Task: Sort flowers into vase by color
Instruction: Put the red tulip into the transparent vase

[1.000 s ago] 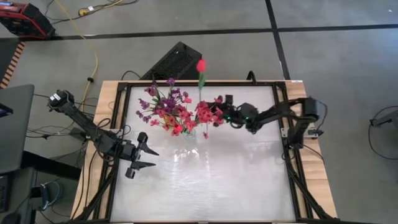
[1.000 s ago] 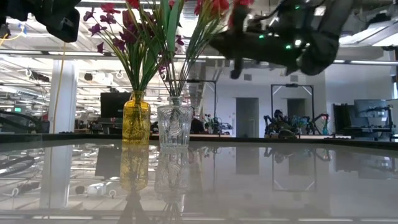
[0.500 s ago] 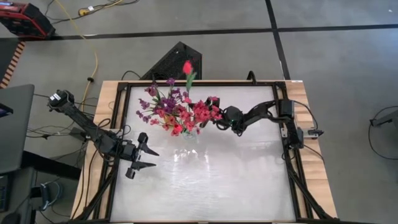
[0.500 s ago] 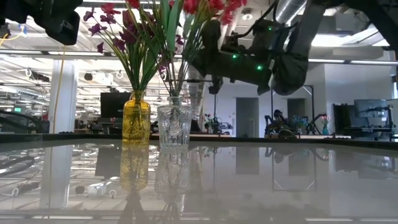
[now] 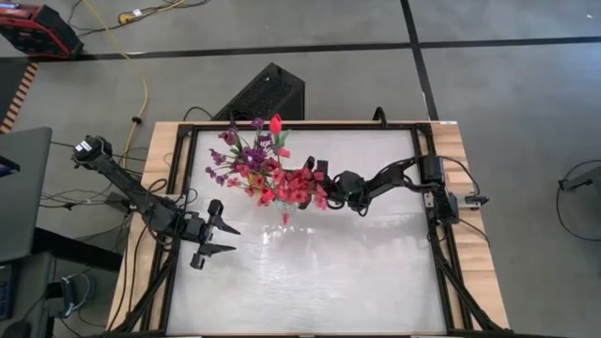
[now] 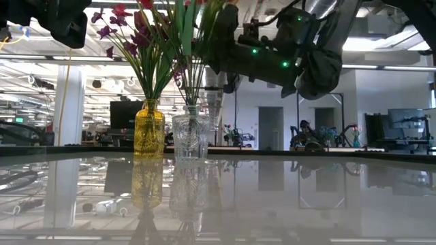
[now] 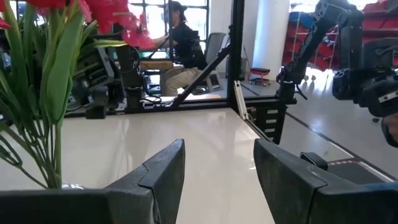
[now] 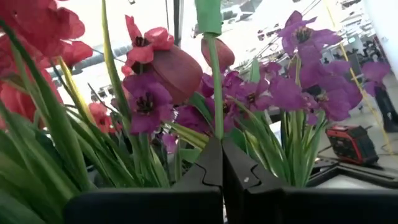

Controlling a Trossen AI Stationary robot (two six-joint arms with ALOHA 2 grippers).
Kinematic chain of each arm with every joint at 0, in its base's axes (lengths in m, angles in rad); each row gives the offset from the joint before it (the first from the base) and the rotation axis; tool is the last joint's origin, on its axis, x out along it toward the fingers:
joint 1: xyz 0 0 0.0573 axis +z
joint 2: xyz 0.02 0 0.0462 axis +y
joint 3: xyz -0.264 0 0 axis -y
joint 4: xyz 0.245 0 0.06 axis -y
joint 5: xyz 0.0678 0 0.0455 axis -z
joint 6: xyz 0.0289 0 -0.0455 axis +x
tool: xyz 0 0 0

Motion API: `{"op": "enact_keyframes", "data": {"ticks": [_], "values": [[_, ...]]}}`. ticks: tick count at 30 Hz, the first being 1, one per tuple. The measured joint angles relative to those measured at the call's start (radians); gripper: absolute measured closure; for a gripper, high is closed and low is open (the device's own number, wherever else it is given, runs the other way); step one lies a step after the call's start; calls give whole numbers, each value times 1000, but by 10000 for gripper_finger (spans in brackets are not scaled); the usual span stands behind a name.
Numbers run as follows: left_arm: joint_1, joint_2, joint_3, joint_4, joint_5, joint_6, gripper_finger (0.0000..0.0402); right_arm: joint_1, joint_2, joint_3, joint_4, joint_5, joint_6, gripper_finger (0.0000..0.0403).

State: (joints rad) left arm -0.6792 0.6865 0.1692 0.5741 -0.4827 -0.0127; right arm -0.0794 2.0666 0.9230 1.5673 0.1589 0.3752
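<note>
A yellow vase [image 6: 149, 129] holds purple sprays [image 5: 237, 150]. Beside it, a clear glass vase [image 6: 191, 136] holds red-pink sprays [image 5: 296, 185]. Both stand on the table's far left part. My right gripper [image 5: 324, 185] is at the clear vase's bouquet, shut on a red tulip whose blossom [image 5: 275, 123] stands over the purple sprays. The right wrist view shows purple blossoms [image 8: 298, 87] and a dark maroon tulip [image 8: 177, 71] just beyond the fingers. My left gripper [image 5: 223, 239] waits open near the table's left edge. My right gripper pinches the red tulip's thin green stem [image 8: 215, 127] between its two shut fingers [image 8: 205, 168], which lie across the stem. It comes in roughly level from the table's right. The tulip is lifted, blossom uppermost; its lower end is hidden among the bouquets.
The glossy white table [image 5: 357, 272] spreads bare on the near and right sides. A black box [image 5: 268, 92] lies beyond the far edge. In the left wrist view a person [image 7: 183, 43] sits at a desk in the room behind.
My right gripper has moved toward the table's left and slightly nearer, from right of the bouquets into the clear vase's red-pink sprays, carrying the tulip. The tulip's blossom has swung from beyond the far edge to over the purple sprays.
</note>
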Motion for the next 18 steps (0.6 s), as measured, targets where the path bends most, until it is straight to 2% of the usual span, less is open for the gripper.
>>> {"op": "enact_keyframes", "data": {"ticks": [18], "values": [[0,0,0,-5,3,-4,221,-7,1,0,-117,0,-106,386]]}}
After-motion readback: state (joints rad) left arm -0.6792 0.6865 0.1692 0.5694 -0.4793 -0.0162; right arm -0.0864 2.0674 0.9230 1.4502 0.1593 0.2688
